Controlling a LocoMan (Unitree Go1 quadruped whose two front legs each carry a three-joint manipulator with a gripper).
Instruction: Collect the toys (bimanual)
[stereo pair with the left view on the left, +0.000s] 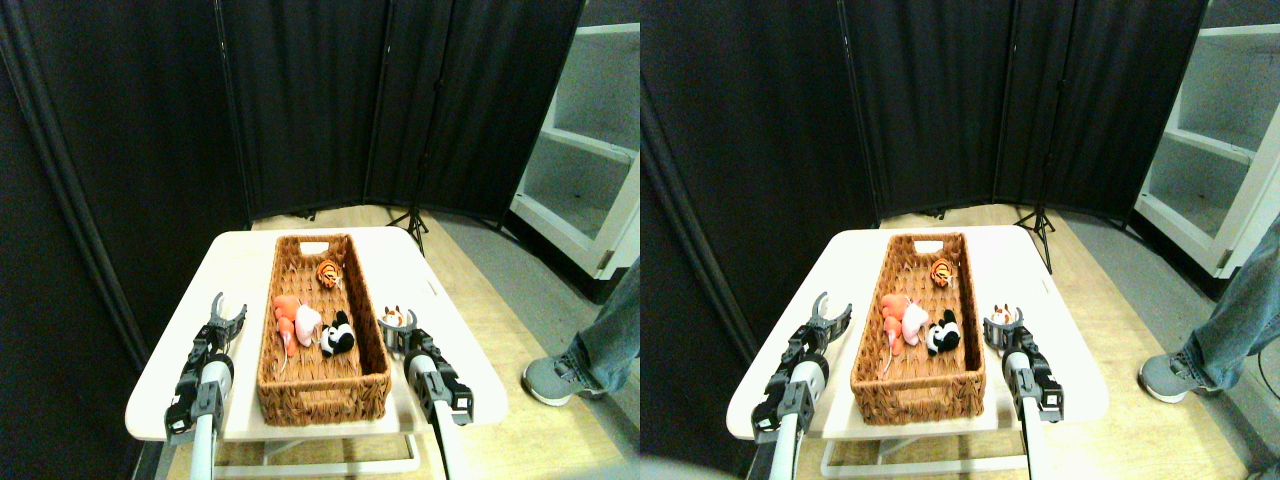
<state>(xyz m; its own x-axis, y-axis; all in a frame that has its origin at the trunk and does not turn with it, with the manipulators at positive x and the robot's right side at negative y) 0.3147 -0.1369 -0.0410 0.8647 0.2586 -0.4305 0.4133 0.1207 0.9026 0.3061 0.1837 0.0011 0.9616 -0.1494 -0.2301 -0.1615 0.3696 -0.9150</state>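
Observation:
A long brown wicker basket (267, 345) lies lengthwise on the white table (238, 262). Inside it are an orange striped tiger (329, 272) near the far end, and a red-orange toy (285, 312), a pink toy (307, 323) and a black-and-white panda (338, 335) at the middle. A small brown-and-white toy (394, 316) sits on the table just right of the basket. My right gripper (397, 326) is open, one jaw on either side of that toy. Left of the basket, my left gripper (228, 314) is open and empty above the table.
A person's leg and grey shoe (556, 380) stand on the wooden floor to the right of the table. Black curtains close off the back, with a tripod foot (412, 218) in front. A white shelf unit (585, 160) stands at the far right.

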